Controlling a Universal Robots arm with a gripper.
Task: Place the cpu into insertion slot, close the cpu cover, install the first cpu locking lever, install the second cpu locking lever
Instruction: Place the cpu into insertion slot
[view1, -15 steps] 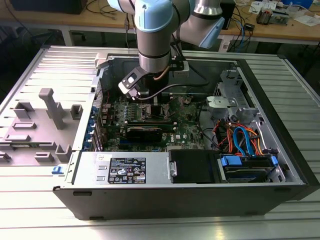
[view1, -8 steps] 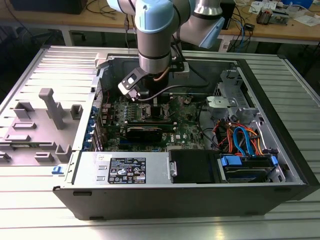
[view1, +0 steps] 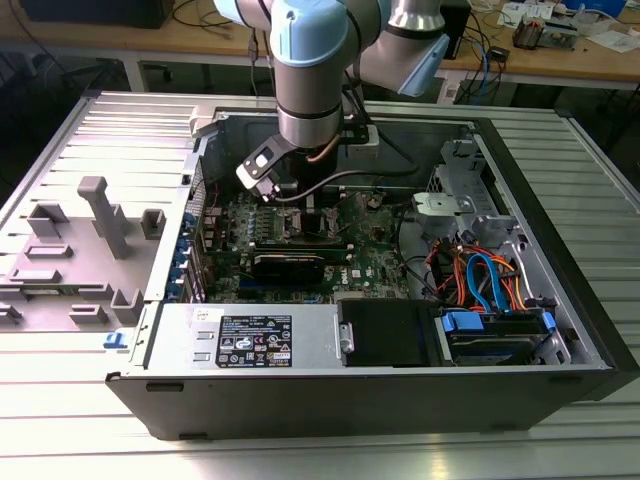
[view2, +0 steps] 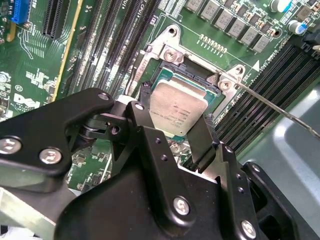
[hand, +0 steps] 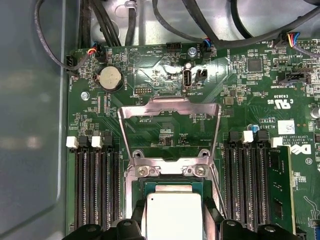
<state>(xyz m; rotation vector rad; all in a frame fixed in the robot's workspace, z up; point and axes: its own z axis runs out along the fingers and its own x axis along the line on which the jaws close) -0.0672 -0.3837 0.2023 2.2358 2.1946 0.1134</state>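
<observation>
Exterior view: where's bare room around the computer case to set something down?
Bare ribbed table lies between the computer case and the camera, and on the exterior view's right. On the exterior view's left, grey fixture blocks crowd it. Inside, the robot arm and cables crowd the motherboard.

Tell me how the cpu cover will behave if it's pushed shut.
The cpu cover is a thin metal frame with a big window, so it is probably light and slightly springy. Hinged by the insertion slot, it should swing rather than slide. Its shiny thin edges may slip in a pinch.
</observation>
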